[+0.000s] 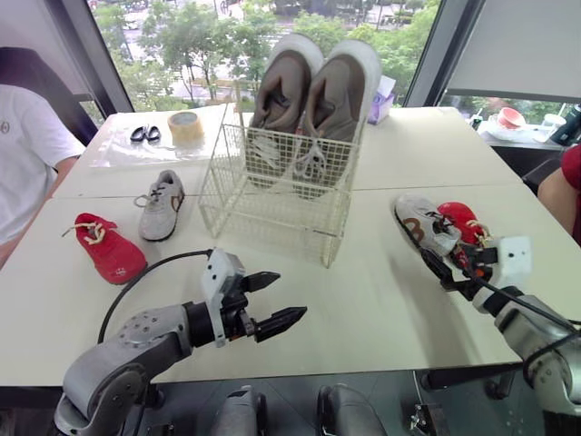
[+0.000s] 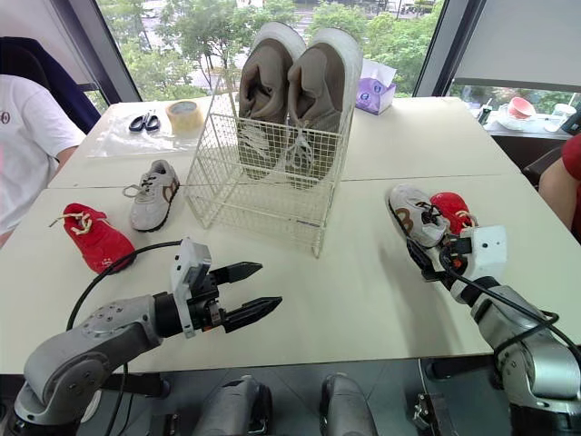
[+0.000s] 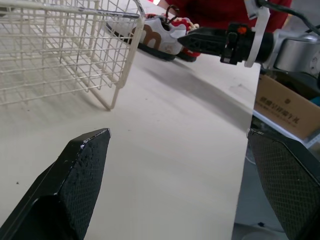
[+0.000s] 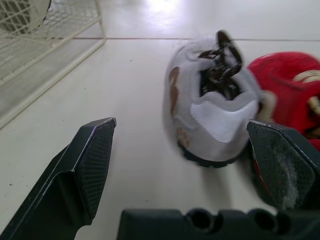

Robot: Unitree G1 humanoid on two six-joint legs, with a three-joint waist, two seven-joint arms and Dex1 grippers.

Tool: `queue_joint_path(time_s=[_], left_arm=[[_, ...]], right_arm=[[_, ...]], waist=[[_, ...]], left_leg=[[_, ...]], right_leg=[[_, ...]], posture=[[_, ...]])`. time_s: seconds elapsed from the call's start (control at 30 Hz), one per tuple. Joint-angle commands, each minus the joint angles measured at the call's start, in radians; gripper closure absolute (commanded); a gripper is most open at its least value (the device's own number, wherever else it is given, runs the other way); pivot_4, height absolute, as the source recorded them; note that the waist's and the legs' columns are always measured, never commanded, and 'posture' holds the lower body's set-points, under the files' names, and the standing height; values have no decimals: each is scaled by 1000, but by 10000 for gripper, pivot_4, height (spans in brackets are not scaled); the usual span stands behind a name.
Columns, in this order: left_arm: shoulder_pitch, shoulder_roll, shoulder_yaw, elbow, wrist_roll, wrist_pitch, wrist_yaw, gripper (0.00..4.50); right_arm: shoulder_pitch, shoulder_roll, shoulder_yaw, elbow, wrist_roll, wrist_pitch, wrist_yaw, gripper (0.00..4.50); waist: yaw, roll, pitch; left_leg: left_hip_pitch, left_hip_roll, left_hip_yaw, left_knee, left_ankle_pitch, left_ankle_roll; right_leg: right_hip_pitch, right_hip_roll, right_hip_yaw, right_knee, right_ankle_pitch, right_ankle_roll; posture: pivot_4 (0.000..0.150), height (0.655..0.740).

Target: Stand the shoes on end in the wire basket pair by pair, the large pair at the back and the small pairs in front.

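Head view: the large pair (image 1: 313, 91) stands rearmost in the wire basket (image 1: 272, 204). Left wrist: the left gripper (image 3: 177, 132) gapes, empty. Right wrist: the right gripper (image 4: 182, 125) is wide open and empty before the grey shoe (image 4: 210, 115) (red shoe (image 4: 285, 80) just beside); best to straddle grey alone.

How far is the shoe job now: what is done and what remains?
Done: the large brown pair stands on end at the back of the wire basket. In hand: nothing yet; the open right gripper faces the small grey shoe lying beside a small red shoe. Left: those two, plus the other grey shoe and other red shoe on the robot's left, where the left gripper hovers open, must go in front.
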Motion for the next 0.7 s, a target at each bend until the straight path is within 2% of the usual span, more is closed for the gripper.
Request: queue_joint_path(time_s=[0.03, 0.27, 0.43, 0.7], left_arm=[[1, -1, -2, -17, 13, -21, 13, 136], [17, -1, -2, -28, 33, -24, 40, 136], [38, 0, -4, -43, 40, -26, 51, 136], [24, 14, -13, -42, 40, -8, 47, 136]], right_arm=[[-50, -15, 22, 66, -47, -39, 49, 0], [-171, 2, 43, 262, -135, -102, 66, 0], [-237, 35, 0, 321, -132, -124, 32, 0], [-351, 100, 56, 489, -190, -204, 45, 0]], waist=[[0, 0, 0], [-1, 0, 0], [1, 0, 0], [-2, 1, 0]], left_leg=[[0, 0, 0, 0, 0, 0], [0, 0, 0, 0, 0, 0], [-1, 0, 0, 0, 0, 0], [-1, 0, 0, -1, 0, 0]], right_leg=[[0, 0, 0, 0, 0, 0], [0, 0, 0, 0, 0, 0], [0, 0, 0, -1, 1, -1], [0, 0, 0, -2, 1, -2]], posture=[[1500, 7400], [1500, 7400], [1500, 7400], [1500, 7400]])
